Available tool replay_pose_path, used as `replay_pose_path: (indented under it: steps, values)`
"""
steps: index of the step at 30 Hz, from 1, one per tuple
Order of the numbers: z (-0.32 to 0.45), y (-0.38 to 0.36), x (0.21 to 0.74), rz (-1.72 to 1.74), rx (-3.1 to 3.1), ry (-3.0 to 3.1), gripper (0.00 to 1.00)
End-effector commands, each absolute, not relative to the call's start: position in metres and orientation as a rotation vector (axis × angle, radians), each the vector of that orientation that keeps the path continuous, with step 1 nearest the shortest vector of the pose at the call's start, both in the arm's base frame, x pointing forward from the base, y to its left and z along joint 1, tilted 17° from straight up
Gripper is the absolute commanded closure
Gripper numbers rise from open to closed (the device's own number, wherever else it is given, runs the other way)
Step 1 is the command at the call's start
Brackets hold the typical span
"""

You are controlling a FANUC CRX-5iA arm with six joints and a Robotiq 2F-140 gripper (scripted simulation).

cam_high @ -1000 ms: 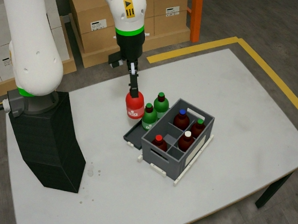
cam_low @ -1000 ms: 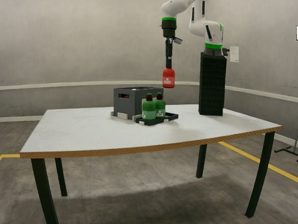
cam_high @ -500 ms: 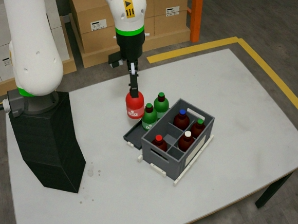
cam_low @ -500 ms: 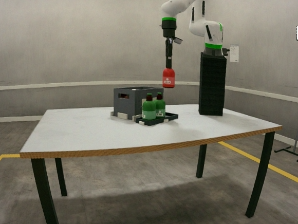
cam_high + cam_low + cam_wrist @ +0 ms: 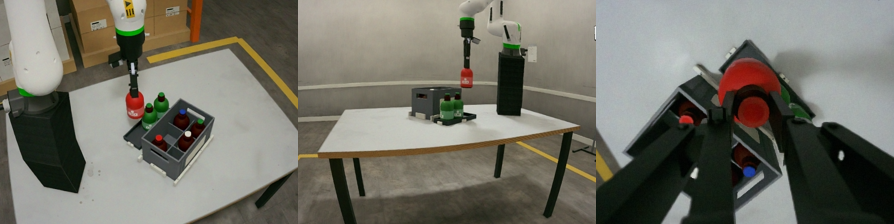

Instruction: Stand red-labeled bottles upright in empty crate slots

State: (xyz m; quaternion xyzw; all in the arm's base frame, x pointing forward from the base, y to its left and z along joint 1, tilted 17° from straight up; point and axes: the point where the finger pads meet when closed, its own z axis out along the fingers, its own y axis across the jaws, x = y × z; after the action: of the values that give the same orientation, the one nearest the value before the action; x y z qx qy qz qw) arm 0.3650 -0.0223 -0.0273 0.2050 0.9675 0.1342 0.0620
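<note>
My gripper [image 5: 133, 94] [image 5: 466, 66] [image 5: 751, 104] is shut on the neck of a red-labeled bottle [image 5: 134, 106] [image 5: 466, 78] [image 5: 745, 80] and holds it upright, high above the dark tray [image 5: 131, 136] [image 5: 469, 117]. Two green-labeled bottles [image 5: 149, 117] [image 5: 161, 103] [image 5: 446, 108] [image 5: 458, 106] stand on the tray. The grey crate [image 5: 177, 163] [image 5: 426, 103] [image 5: 651, 130] stands beside the tray. It holds brown bottles with a red cap [image 5: 159, 138] [image 5: 686, 119], a blue cap [image 5: 182, 112] [image 5: 749, 171], a white cap [image 5: 188, 133] and a green cap [image 5: 200, 121]. Two crate slots [image 5: 170, 139] [image 5: 175, 151] are empty.
The arm's black pedestal [image 5: 43, 144] [image 5: 510, 85] stands on the table [image 5: 231, 108] [image 5: 388, 133] to the left of the tray in the top view. White stops [image 5: 157, 169] [image 5: 420, 115] edge the crate and tray. Cardboard boxes [image 5: 95, 25] stand behind the table.
</note>
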Motion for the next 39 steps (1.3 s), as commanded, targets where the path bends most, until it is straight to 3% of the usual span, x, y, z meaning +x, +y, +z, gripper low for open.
replay_pose_path:
  steps: [1, 39]
  values:
    - [-0.0268, -0.0226, 0.3655, 0.405, 0.620, 2.924, 0.90]
    - [-0.0276, -0.0268, 0.3667, 0.405, 0.620, 2.924, 0.90]
